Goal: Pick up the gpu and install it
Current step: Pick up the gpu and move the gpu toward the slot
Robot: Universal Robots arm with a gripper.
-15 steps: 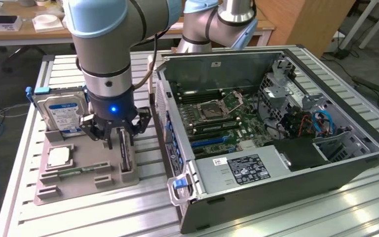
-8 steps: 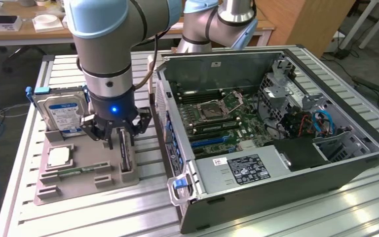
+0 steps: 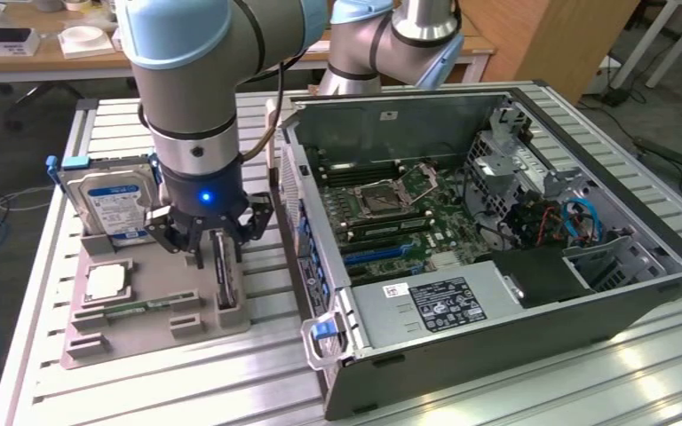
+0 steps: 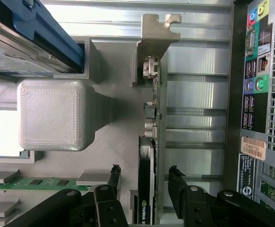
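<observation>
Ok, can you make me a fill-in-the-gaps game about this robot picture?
The gripper has one finger on each side of the ____.
The hard drive has a label that is white and ____.
The computer case is ____, so its insides show.
Missing words: gpu; blue; open.

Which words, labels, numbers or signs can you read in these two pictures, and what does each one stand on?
"FH68T92", printed sideways, reading uncertain: tan barcode sticker on the back of the computer case.
Green logo and "NVIDIA", printed sideways: edge of the gpu, which stands between the open fingers of the gripper.
Blue-white label on the hard drive: too small to read.
Black label on the power supply: too small to read.
</observation>
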